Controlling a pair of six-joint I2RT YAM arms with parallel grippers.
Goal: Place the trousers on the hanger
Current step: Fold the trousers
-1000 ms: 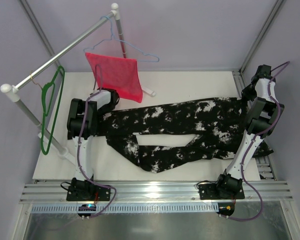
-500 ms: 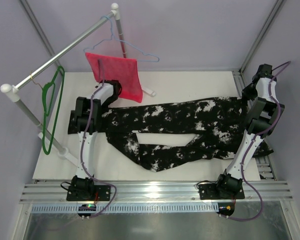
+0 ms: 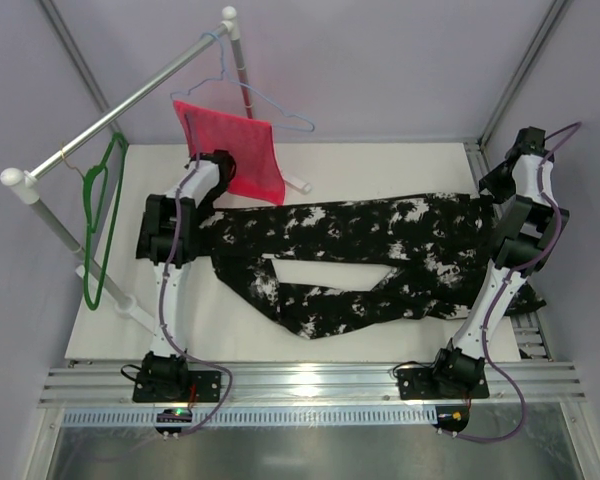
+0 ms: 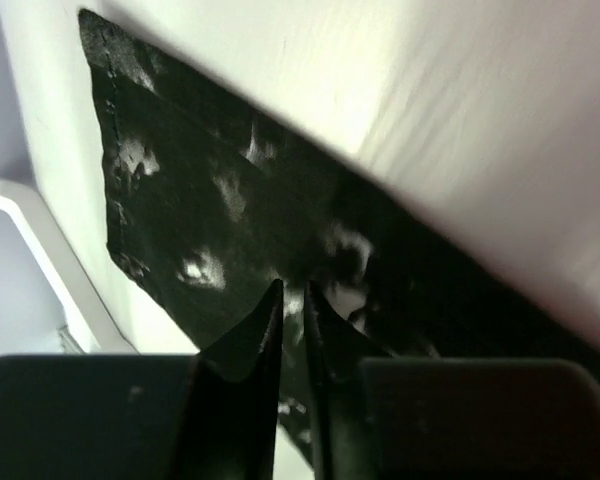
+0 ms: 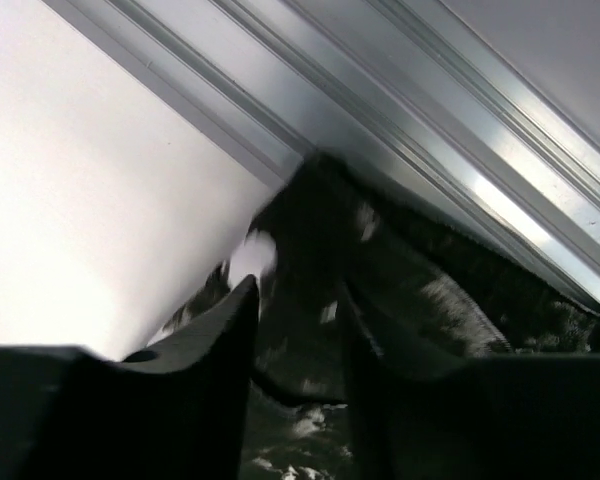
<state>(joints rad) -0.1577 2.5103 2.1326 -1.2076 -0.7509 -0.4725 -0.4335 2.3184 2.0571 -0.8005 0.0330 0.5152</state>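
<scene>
A: On the white table [image 3: 330, 175], the trousers [image 3: 360, 265] lie spread flat, apart from the hanger [image 3: 86, 260] on the rail [image 3: 130, 105].
B: The right gripper [image 5: 295, 300] has its jaws apart astride the cloth. The left gripper [image 4: 291, 300] has its jaws nearly meeting, grip unclear.

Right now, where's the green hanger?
Top view, far left: the hanger hangs from the clothes rail beside the table's left edge, apart from the trousers spread across the table.

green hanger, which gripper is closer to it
Left. The left gripper is down at the trousers' cuff end, a little to the right of the green hanger on the rail. The right gripper is at the waist end, by the table's opposite edge.
</scene>
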